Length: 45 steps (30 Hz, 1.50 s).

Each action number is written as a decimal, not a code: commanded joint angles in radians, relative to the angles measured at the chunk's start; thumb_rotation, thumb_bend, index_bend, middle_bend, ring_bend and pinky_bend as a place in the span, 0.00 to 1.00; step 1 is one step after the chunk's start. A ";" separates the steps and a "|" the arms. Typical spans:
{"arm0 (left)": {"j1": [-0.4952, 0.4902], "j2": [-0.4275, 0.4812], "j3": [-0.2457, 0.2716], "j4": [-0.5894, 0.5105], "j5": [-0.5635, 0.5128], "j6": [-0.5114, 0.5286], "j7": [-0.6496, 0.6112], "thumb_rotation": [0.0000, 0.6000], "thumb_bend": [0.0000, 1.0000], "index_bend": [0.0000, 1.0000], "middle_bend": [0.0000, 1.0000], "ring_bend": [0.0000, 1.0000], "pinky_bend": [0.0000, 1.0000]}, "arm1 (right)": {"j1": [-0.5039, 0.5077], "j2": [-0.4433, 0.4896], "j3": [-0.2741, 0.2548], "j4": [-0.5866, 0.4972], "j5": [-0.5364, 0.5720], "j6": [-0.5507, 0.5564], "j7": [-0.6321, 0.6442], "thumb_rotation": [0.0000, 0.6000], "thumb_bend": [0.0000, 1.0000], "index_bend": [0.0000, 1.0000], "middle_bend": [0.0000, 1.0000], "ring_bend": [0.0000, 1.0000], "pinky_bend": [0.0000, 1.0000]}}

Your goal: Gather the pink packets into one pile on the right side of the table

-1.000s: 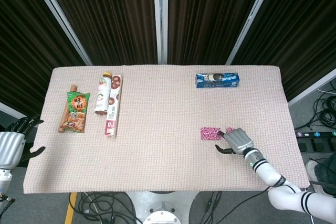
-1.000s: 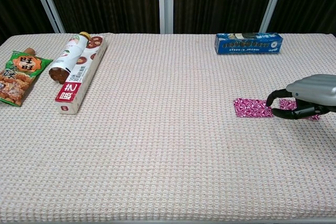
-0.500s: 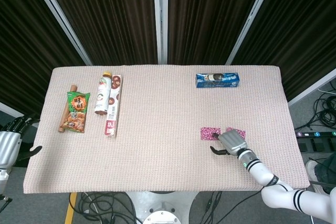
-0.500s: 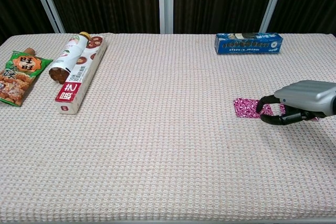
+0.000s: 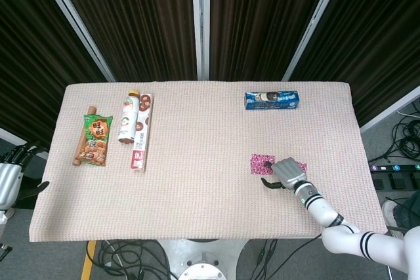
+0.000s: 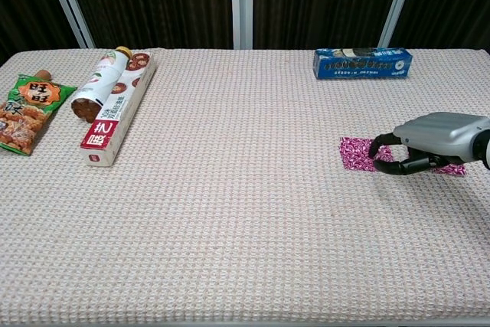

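Two pink packets lie flat on the right side of the table (image 5: 197, 214), side by side and very close together. The left pink packet (image 6: 354, 153) shows well. The right pink packet (image 6: 452, 168) is mostly hidden, because the right hand (image 6: 429, 143) sits over the spot where the two meet (only a small pink end pokes out past the hand in the chest view). From the head view the right hand (image 5: 283, 172) also covers the middle, with pink showing on both sides of it. Its fingers (image 6: 383, 160) are curled down toward the left pink packet, but I cannot tell if they pinch it or just hang above it.

A blue box (image 5: 272, 100) lies far back on the table, well apart from the hand. Nothing sits between the hand and the packets.

Over on the left side lie a green snack bag (image 5: 95, 138), a bottle (image 5: 128, 119) and a long thin box (image 5: 142, 132), just beside each other.

The left hand (image 5: 9, 181) is off the table edge, low at the far left, with its fingers spread and nothing in it.
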 commanded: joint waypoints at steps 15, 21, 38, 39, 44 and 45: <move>-0.006 -0.010 -0.008 0.054 -0.017 -0.019 -0.039 1.00 0.00 0.31 0.29 0.23 0.34 | 0.081 -0.066 0.036 0.123 0.087 -0.057 -0.027 0.02 0.35 0.21 1.00 1.00 0.99; -0.010 -0.010 -0.012 0.058 -0.022 -0.026 -0.041 1.00 0.00 0.31 0.29 0.23 0.34 | 0.108 -0.079 0.043 0.154 0.106 -0.071 -0.037 0.03 0.35 0.21 1.00 1.00 0.98; -0.008 -0.001 -0.009 0.034 -0.014 -0.017 -0.046 1.00 0.00 0.31 0.29 0.23 0.34 | 0.096 0.023 0.032 -0.020 0.081 0.038 -0.055 0.03 0.35 0.25 1.00 1.00 0.98; -0.007 -0.001 -0.008 0.031 -0.013 -0.016 -0.045 1.00 0.00 0.31 0.29 0.23 0.34 | 0.087 0.039 0.030 -0.049 0.077 0.059 -0.057 0.03 0.35 0.27 1.00 1.00 0.98; -0.001 0.004 -0.005 0.020 -0.006 -0.004 -0.044 1.00 0.00 0.31 0.29 0.23 0.34 | 0.031 0.049 0.017 -0.113 0.050 0.184 -0.069 0.40 0.23 0.41 1.00 1.00 0.98; 0.000 0.005 -0.005 0.017 -0.006 -0.002 -0.044 1.00 0.00 0.31 0.29 0.23 0.34 | 0.018 0.039 0.016 -0.113 0.043 0.215 -0.073 0.53 0.19 0.45 1.00 1.00 0.98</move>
